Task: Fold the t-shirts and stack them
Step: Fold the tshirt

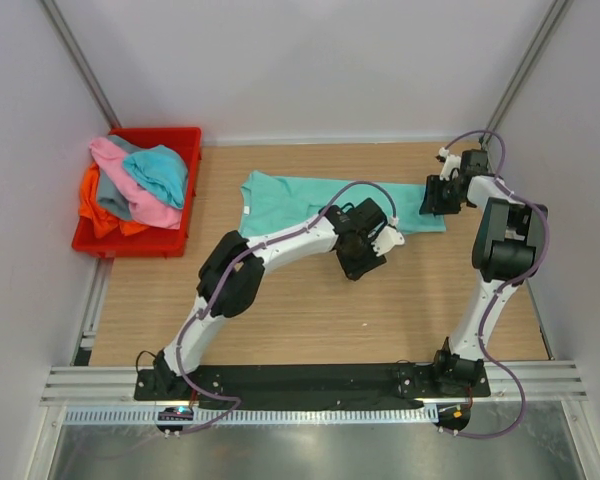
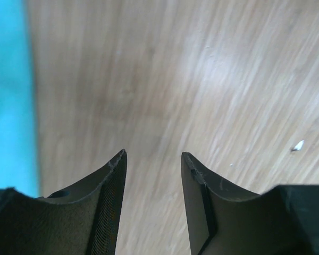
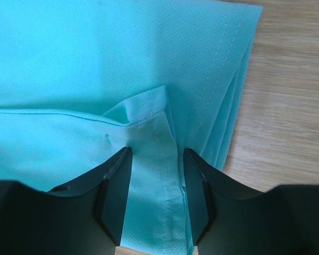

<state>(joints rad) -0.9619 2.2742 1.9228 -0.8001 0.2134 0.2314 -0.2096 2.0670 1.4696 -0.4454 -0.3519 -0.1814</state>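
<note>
The mint green t-shirt [image 1: 290, 205] lies spread flat across the far part of the wooden table [image 1: 310, 310]. My right gripper [image 1: 435, 195] is at its right end. In the right wrist view this gripper [image 3: 155, 151] is open, its fingers either side of a stitched hem fold of the mint shirt [image 3: 95, 58]. My left gripper [image 1: 358, 262] hangs just off the shirt's near edge. In the left wrist view it [image 2: 151, 154] is open over bare wood, with only a strip of mint cloth [image 2: 8, 95] at the left edge. Pink [image 1: 115, 160], turquoise [image 1: 160, 172], grey [image 1: 110, 197] and orange [image 1: 95, 215] t-shirts lie piled in the bin.
The red plastic bin [image 1: 185, 135] stands at the table's back left corner. White walls close in the table on three sides. A small white speck [image 2: 297, 145] lies on the wood near the left gripper.
</note>
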